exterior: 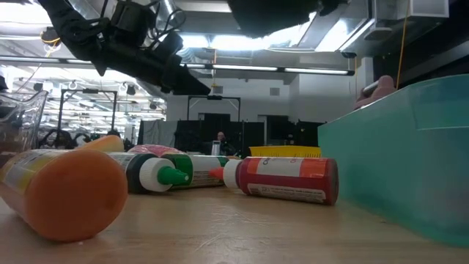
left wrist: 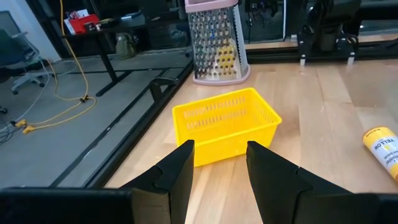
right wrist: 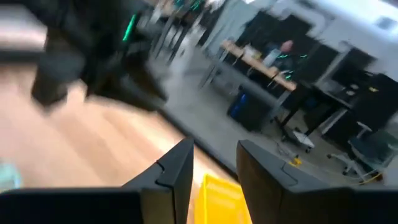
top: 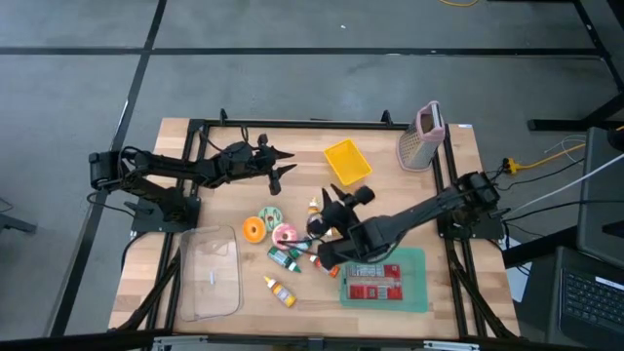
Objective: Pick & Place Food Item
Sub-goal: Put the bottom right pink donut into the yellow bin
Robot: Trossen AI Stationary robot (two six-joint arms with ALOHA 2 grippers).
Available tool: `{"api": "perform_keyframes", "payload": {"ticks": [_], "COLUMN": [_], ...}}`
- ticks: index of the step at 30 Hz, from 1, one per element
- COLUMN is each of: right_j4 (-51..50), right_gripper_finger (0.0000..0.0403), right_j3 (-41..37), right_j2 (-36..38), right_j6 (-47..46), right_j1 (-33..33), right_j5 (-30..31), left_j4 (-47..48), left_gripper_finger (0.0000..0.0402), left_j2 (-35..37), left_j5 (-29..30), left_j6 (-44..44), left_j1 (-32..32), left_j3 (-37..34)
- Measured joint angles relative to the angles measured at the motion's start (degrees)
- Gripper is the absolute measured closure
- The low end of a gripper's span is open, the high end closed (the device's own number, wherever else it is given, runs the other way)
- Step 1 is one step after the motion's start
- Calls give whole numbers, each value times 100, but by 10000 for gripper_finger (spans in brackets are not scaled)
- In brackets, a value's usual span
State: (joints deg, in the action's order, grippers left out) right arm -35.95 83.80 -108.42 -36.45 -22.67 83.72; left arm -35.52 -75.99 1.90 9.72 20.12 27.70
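Here the right pincer (top: 336,205) was held open and empty above the food items (top: 283,246); it should be lowered squarely over one. The left pincer (top: 278,168) was parked open near the basket (top: 347,161).

Both arms are matte black, built of slim jointed links on blocky black bases bolted to the wooden table (top: 224,292). The left arm (top: 175,168) carries looped black cables along its links; the right arm (top: 429,207) shows a boxy shoulder housing at the table's edge. Each ends in two flat, angular black fingers: the left gripper (left wrist: 216,171) and the right gripper (right wrist: 214,167) have faceted, wedge-shaped tips with chamfered edges.
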Motion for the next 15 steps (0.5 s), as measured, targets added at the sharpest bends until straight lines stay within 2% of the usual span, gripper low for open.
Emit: {"api": "perform_keyframes", "payload": {"ticks": [2,5,8,10,12,13,14,15], "right_j4": [211,335,1173,2285,3563,4542,5485,6227], "right_gripper_finger": [280,280,280,280,280,280,280,281], "right_j3": [-64,-67,-76,-76,-87,-165,-250,-278], "right_j2": [2,1,0,0,0,-1,-36,-106], "right_j6": [-624,-1211,-510,703,1994,2563,3068,3349], "right_j1": [46,337,678,848,955,1012,1073,1171], "right_j5": [488,357,-126,-561,-1637,-2811,-4449,-6390], "left_j4": [-60,-190,-327,-327,-327,-327,-327,-327], "left_gripper_finger": [259,258,258,258,259,258,258,258], "left_j2": [0,0,0,0,0,0,0,0], "left_j5": [1,-1,-1,-2,-5,-5,-5,-11], "left_j6": [2,4,6,5,6,8,8,8], "left_j1": [0,3,50,99,153,183,210,239], "left_j3": [0,0,0,0,0,0,0,0]}}
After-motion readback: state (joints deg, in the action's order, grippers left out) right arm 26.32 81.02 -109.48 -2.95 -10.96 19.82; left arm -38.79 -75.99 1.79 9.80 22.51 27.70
